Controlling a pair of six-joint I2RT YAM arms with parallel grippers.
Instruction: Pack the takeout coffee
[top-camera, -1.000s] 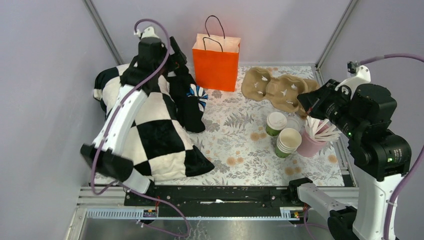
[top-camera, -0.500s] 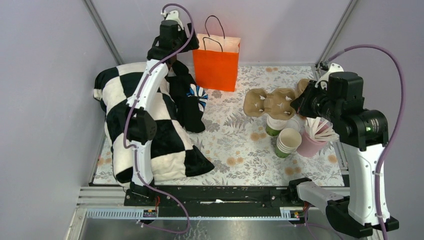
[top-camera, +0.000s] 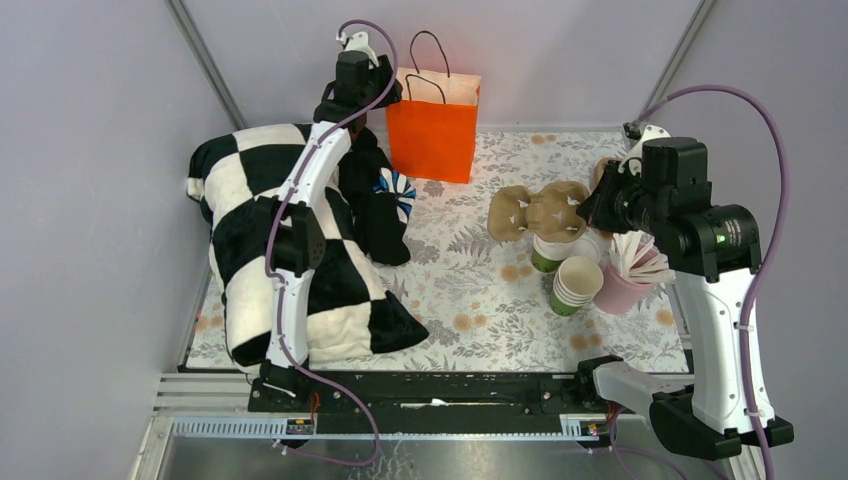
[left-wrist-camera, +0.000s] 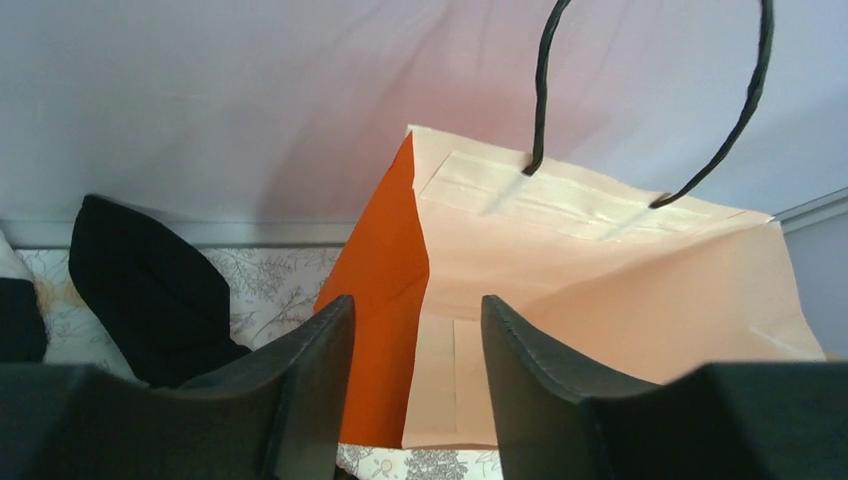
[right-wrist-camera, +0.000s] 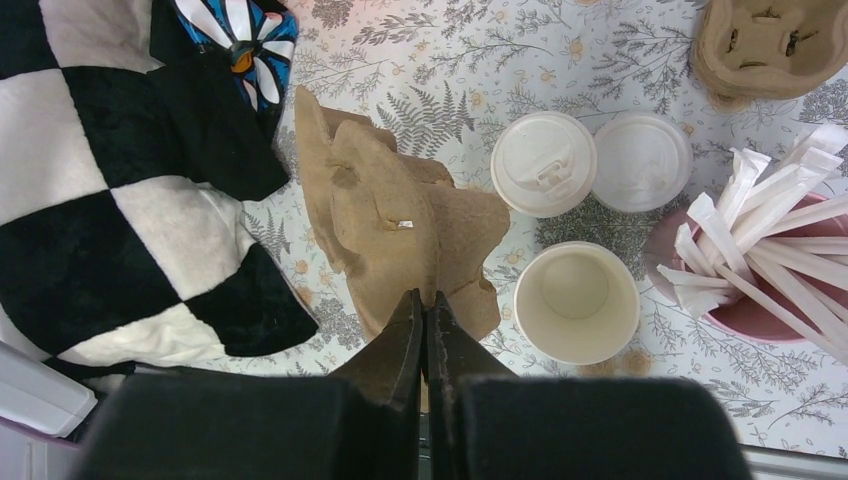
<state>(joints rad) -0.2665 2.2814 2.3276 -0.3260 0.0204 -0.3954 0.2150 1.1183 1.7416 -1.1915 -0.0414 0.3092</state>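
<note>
Plain lilac walls (top-camera: 90, 200) enclose a table (top-camera: 470, 285) with a floral-patterned top

Soft, even light fell from above. The top view was bright and sharp, with faint shadows beside the cups (top-camera: 577, 284). In both wrist views the near fingers (left-wrist-camera: 305, 400) were dark and blurred, and the bag's (left-wrist-camera: 520, 330) inside glowed pale.

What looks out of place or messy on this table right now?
A big black-and-white checkered cloth lies crumpled over the left of the table, odd beside coffee supplies. The right claw pinches a cardboard cup carrier by one edge near the lidded cup; that looks like handling, not a fault. Nothing looks spilled.
</note>
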